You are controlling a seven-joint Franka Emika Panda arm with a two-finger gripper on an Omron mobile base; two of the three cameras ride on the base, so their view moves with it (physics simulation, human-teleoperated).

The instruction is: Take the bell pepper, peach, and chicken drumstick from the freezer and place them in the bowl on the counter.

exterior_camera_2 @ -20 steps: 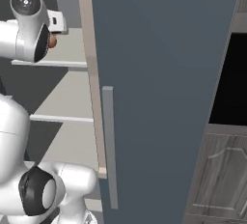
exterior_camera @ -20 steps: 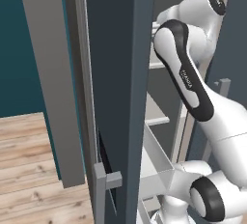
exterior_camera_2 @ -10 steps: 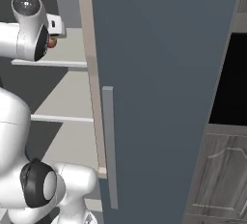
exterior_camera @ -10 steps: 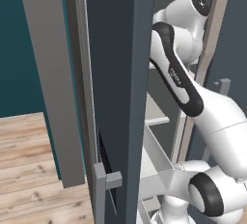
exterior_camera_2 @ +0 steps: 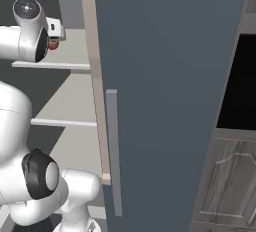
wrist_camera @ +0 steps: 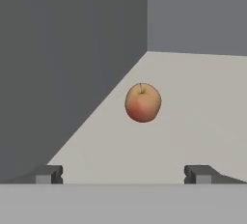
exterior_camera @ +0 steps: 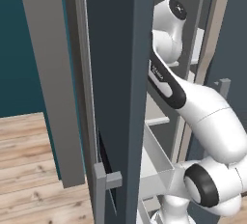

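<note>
Now the arm has swung deeper into the freezer (exterior_camera_2: 165, 76) than a second ago. The fingers (wrist_camera: 48, 174) stand wide apart, holding nothing, lined up on the peach (wrist_camera: 143, 102), which sits alone on a pale shelf (wrist_camera: 202, 102) ahead. Likely the approach before a grasp.

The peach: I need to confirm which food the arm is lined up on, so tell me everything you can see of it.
The peach is a small round fruit, orange-pink with a redder blush low on its front and a tiny stem at the top. It looks smooth and matte, whole and unmarked. It sits alone on a pale grey freezer shelf near the back corner, clear of the walls. The open gripper faces it from a distance, fingers not touching it.
</note>
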